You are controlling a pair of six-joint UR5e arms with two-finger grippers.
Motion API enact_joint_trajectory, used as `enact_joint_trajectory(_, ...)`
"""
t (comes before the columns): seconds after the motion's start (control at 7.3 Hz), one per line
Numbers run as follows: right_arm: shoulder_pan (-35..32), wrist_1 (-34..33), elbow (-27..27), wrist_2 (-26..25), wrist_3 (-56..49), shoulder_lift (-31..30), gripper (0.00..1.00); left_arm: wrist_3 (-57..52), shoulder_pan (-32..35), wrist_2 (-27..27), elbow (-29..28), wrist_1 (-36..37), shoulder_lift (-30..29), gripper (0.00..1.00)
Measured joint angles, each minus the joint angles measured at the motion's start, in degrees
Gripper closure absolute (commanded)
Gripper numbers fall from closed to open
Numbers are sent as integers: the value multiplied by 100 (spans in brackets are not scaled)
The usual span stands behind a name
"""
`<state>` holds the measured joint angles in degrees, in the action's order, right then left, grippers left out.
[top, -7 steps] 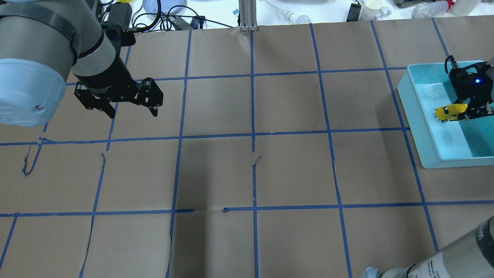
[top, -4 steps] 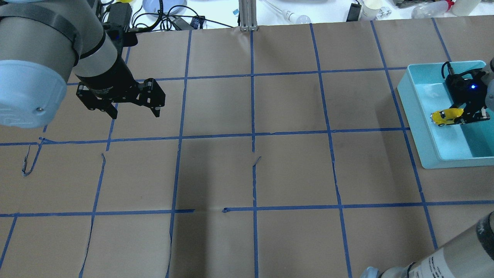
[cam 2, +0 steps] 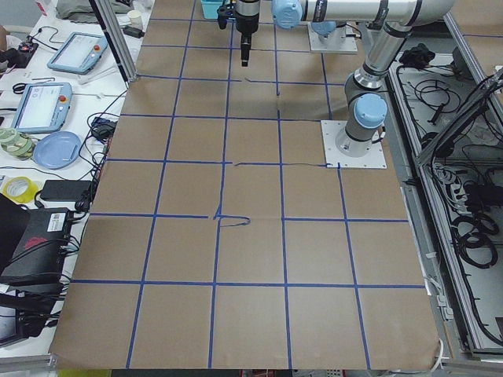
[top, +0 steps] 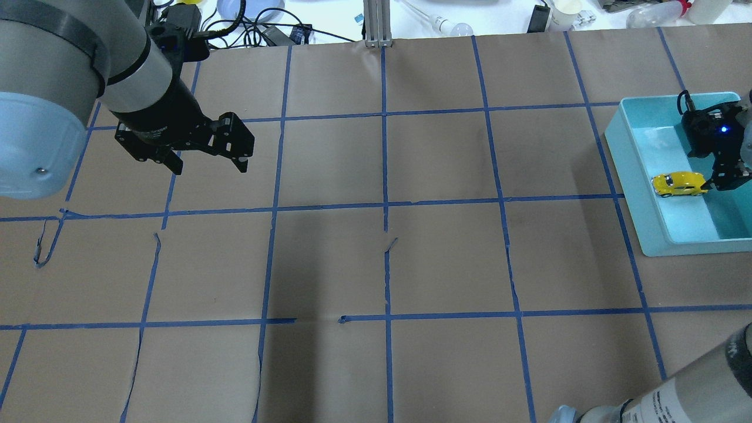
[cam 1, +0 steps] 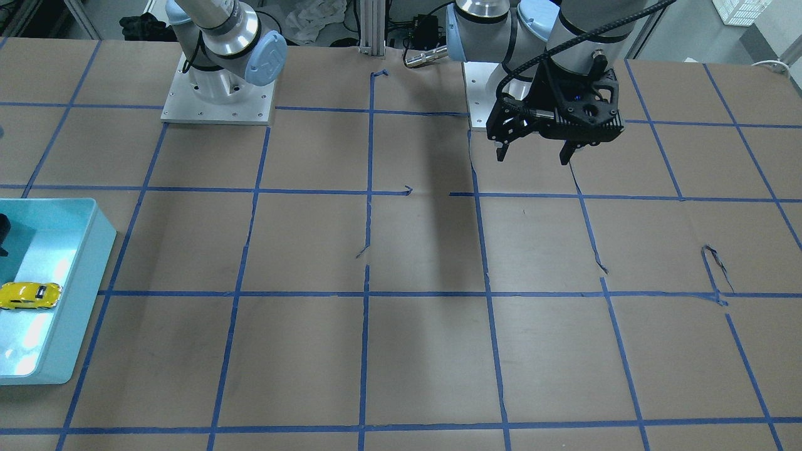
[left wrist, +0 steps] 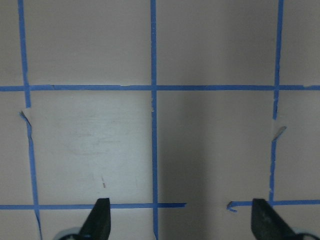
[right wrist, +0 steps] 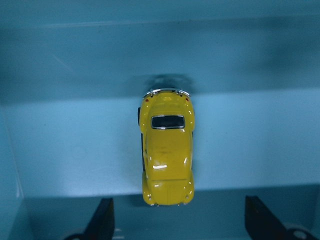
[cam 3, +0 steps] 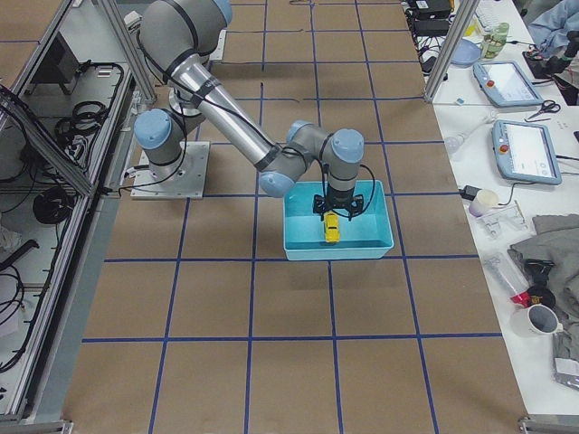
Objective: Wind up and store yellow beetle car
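1. Right wrist view: the yellow beetle car [right wrist: 167,160] sits roof up on the floor of the teal bin [right wrist: 60,55]. Its rear-window end points to 12 o'clock, close to the bin wall. The right gripper [right wrist: 181,220] is spread wide, with its fingertips at 7 and 5 o'clock, clear of the car's flanks. It grips nothing.
2. Left wrist view: the left gripper [left wrist: 182,220] is also spread wide, with nothing between its fingertips. Below it lies the brown paper-covered table [left wrist: 90,145], crossed by blue tape lines [left wrist: 153,50].
3. Overhead view: the left gripper hangs above the table toward 10 o'clock, fingers apart. The bin stands at 3 o'clock, cut by the frame edge. The car lies inside it near the bin's 9 o'clock wall. One finger of the right gripper is just beside the car's 3 o'clock end; I cannot tell whether it touches.
4. Front-facing view: the bin is at the 9 o'clock edge with the car inside. Only a dark scrap of the right gripper shows, at 12 o'clock from the car. The left gripper hangs toward 1 o'clock, its jaws parted and empty.
5. Left side view: the left gripper hangs at 12 o'clock, too small to judge.
6. Right side view: the right gripper hangs over the bin at the centre of the view. The car is a yellow spot directly under it.
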<state>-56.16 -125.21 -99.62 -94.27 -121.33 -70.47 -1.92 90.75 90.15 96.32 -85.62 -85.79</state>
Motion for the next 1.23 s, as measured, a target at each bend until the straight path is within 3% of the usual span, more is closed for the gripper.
enact_joint_trajectory(0.27, -146, 1129, 436, 72, 490, -676, 0, -99, -39, -23, -40, -10, 6, 0)
enact_joint_trajectory(0.68, -413, 3201, 1764, 164, 1963, -1063, 0, -115, -47, -45, -52, -15, 6, 0)
enact_joint_trajectory(0.96, -983, 3694, 2157, 260, 3201, -1201, 0, -166, -51, -12, -57, -16, 12, 0)
enact_joint_trajectory(1.23, -1709, 3961, 2224, 311, 5028, -1376, 0, -394, -59, 15, -58, -13, 13, 0)
